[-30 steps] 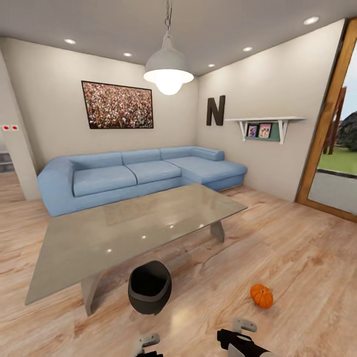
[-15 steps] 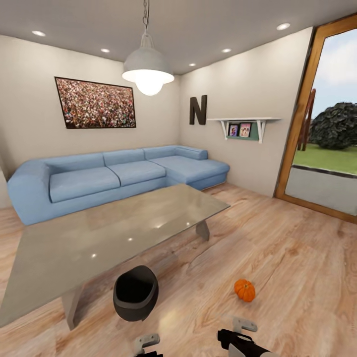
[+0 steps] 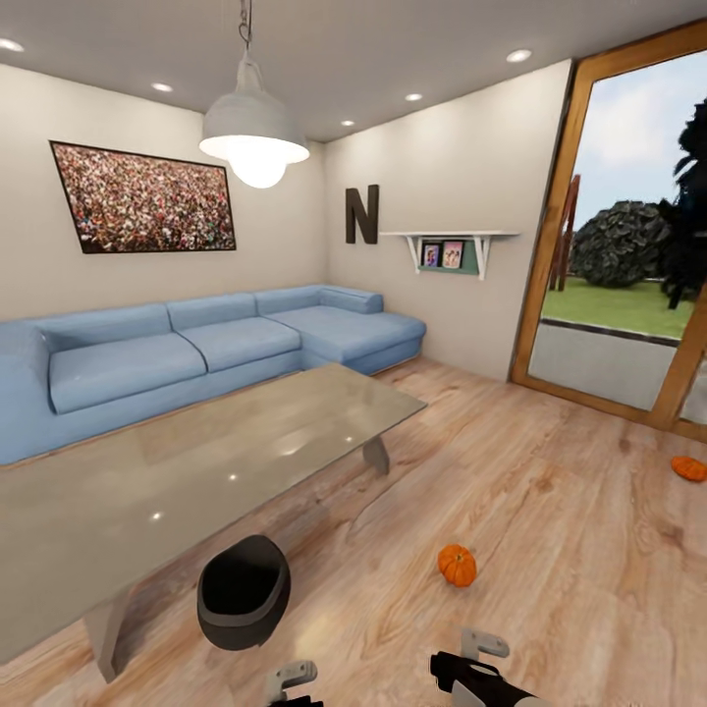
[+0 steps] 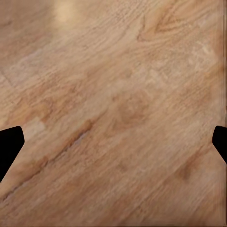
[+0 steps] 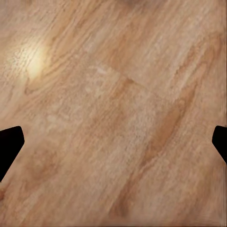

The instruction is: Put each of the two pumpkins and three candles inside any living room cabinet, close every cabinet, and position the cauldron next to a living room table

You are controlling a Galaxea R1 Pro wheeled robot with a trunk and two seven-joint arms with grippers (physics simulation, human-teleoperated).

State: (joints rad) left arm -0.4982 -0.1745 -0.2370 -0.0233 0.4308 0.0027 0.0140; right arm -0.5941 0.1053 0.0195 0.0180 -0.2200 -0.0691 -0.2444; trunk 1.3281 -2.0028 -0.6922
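The black cauldron [image 3: 244,591] stands on the wooden floor, tucked against the near edge of the glass-topped table [image 3: 196,462]. One orange pumpkin [image 3: 457,566] lies on the floor to the right of the cauldron, ahead of my right arm. A second pumpkin [image 3: 689,468] lies farther off at the right edge, near the glass door. In the wrist views my left gripper [image 4: 113,146] and right gripper [image 5: 113,146] hang open over bare floorboards, with nothing between their fingers. The candles and the cabinet are out of view.
A blue corner sofa [image 3: 196,349] runs along the far walls behind the table. A pendant lamp [image 3: 253,137] hangs over the table. A tall wood-framed glass door [image 3: 619,295] is at the right. Open floor stretches between the table and the door.
The whole picture has slid left, so the camera has turned right. The second pumpkin and more of the glass door have come into view. Nothing itself has moved.
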